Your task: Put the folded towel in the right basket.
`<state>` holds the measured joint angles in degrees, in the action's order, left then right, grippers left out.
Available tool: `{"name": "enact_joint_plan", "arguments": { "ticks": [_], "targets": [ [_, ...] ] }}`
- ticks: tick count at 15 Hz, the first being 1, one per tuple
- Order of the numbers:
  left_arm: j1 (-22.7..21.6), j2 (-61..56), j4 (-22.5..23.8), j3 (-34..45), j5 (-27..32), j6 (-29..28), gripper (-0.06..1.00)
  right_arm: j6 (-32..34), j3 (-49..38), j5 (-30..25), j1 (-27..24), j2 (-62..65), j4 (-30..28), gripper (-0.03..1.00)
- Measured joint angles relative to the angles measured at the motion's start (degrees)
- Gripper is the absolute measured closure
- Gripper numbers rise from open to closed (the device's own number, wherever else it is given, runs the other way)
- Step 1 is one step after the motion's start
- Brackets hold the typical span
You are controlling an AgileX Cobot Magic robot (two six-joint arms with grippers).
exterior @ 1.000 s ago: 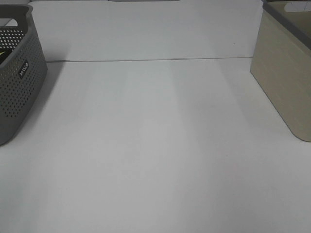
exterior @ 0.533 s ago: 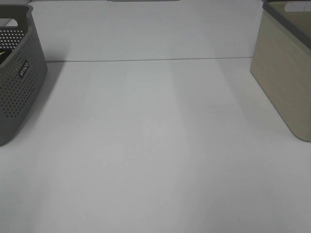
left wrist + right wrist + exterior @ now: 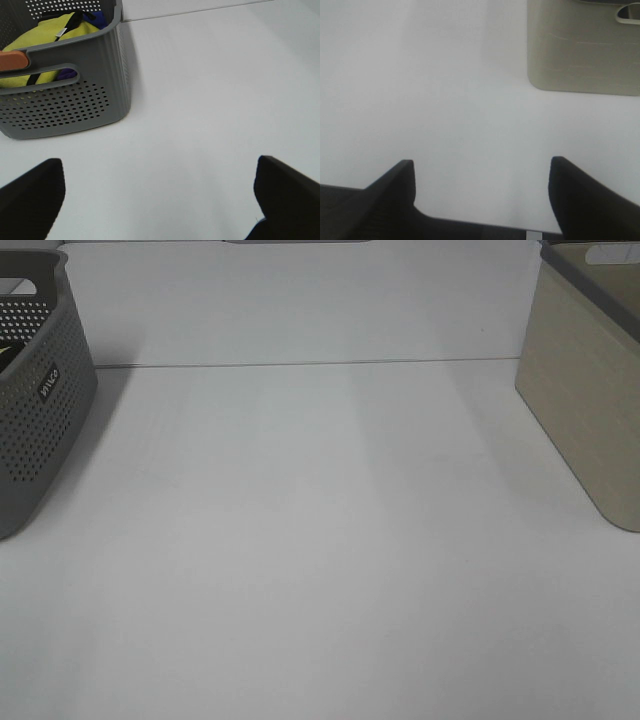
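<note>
The right basket (image 3: 590, 380) is beige with a grey rim and stands at the table's right edge; it also shows in the right wrist view (image 3: 582, 50). No folded towel lies on the table. The grey perforated left basket (image 3: 35, 390) holds bunched yellow cloth (image 3: 45, 35) with blue cloth beside it, seen in the left wrist view. My left gripper (image 3: 160, 195) is open and empty above the bare table, short of the grey basket (image 3: 70, 100). My right gripper (image 3: 482, 190) is open and empty over the table, short of the beige basket. Neither gripper shows in the exterior view.
The white table (image 3: 320, 540) lies between the two baskets. A white back wall (image 3: 300, 300) rises behind it. An orange tab (image 3: 12, 60) sits on the grey basket's rim.
</note>
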<state>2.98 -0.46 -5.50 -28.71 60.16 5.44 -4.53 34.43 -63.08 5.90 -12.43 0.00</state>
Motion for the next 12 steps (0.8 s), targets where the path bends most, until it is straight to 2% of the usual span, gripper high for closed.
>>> {"name": "enact_joint_plan", "arguments": {
  "ticks": [5, 12],
  "targets": [
    [0.0, 0.0, 0.0, 0.0, 0.0, 0.0, -0.03, -2.1, -4.5, 2.3, 0.0, 12.5, 0.6, 0.26],
    [0.0, 0.0, 0.0, 0.0, 0.0, 0.0, -0.03, -0.6, -5.4, 2.1, 0.0, 12.8, 3.2, 0.26]
  ]
}}
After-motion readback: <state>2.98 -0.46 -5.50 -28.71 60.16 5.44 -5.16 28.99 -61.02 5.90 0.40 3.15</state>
